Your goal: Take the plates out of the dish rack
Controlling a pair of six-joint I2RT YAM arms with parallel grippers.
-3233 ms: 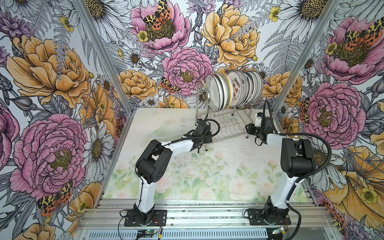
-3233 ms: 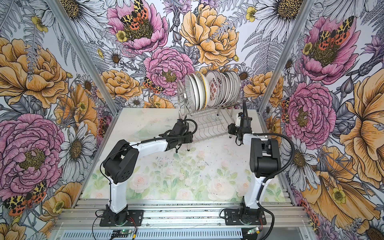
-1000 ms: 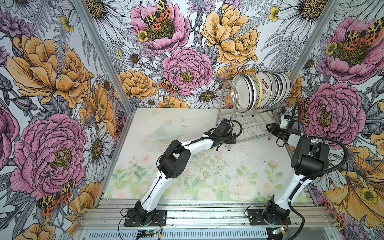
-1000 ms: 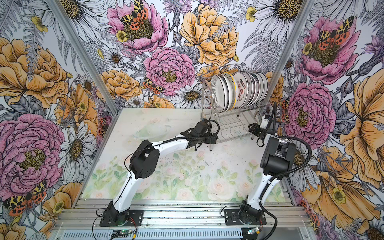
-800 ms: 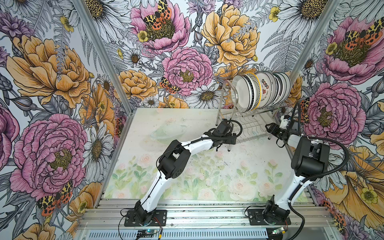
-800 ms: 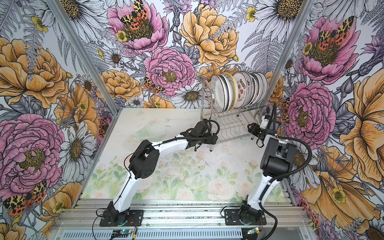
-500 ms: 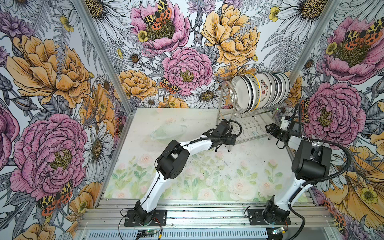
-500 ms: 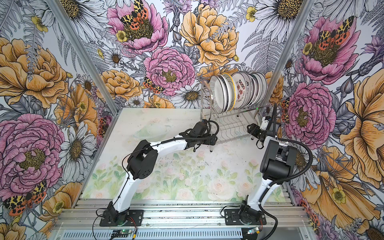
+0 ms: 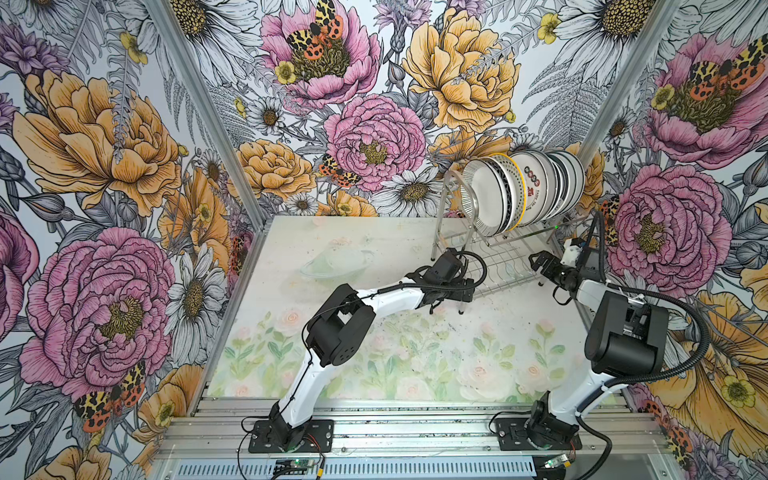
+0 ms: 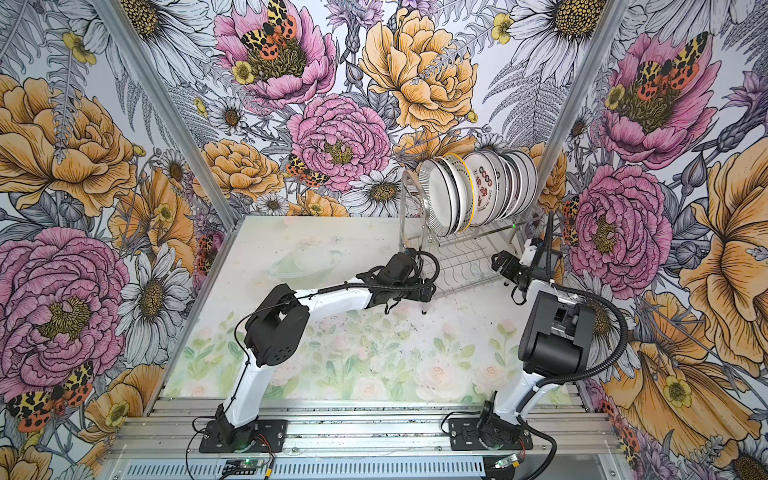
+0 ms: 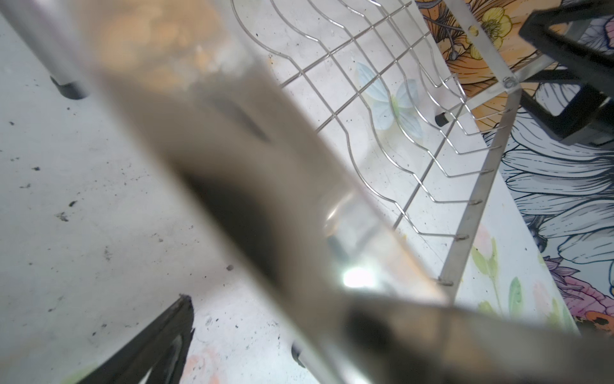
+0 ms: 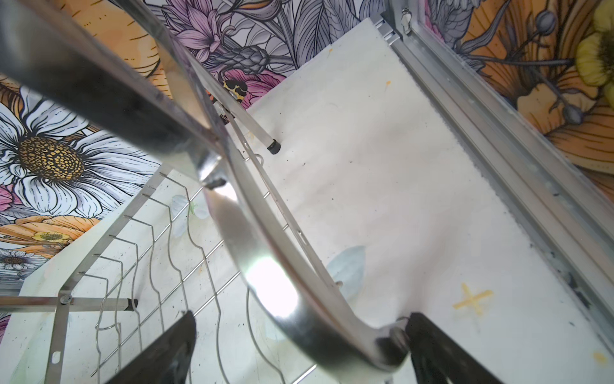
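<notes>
The dish rack [image 9: 500, 266] stands between left gripper [image 9: 468, 286] and right gripper [image 9: 538, 262].

You are looking into a robot lab booth: flowery walls [image 9: 104, 166] are standing around robot arms [image 9: 336, 332] sitting on metal rails [image 9: 415, 419].

Both arms stretch forward, left tool [image 9: 468, 290] and right tool [image 9: 538, 262] splayed wide.

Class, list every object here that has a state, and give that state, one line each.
plates: standing on edge, packed in the rack's upper tier.
dish rack: upright, lower tier empty.
left gripper: open, a rack bar between its jaws.
right gripper: open, jaws either side of the rack's end loop.
</notes>
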